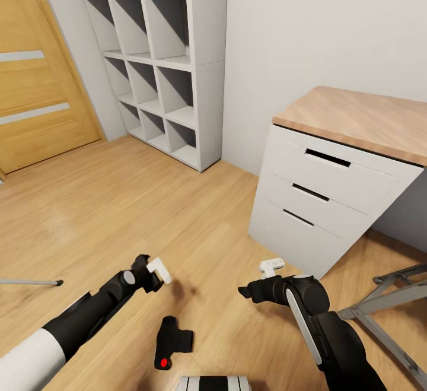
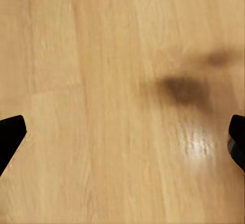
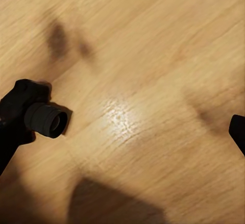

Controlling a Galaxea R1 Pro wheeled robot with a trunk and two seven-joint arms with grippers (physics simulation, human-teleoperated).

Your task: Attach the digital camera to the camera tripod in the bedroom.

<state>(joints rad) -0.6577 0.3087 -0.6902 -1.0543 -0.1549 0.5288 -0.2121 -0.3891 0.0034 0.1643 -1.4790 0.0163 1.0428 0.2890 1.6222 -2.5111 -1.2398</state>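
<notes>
The digital camera (image 1: 172, 342) lies on the light wood floor (image 1: 118, 213) just in front of me, a small black body with a red dot facing up. In the right wrist view the digital camera (image 3: 35, 116) shows its stubby lens beside one finger. My left gripper (image 1: 155, 272) hovers open over bare planks a little left of and beyond the camera, its fingers (image 2: 10, 134) spread wide with nothing between them. The right gripper (image 1: 256, 284) is open too, right of the camera and apart from it. A thin silver leg with a black foot (image 1: 35, 282), seemingly of the camera tripod, reaches in from the left edge.
A white drawer chest (image 1: 320, 213) with a wood top stands to the right front. White cube shelves (image 1: 160, 64) line the far wall beside an oak door (image 1: 35, 82). A grey metal frame (image 1: 385, 299) crosses the floor at the right edge.
</notes>
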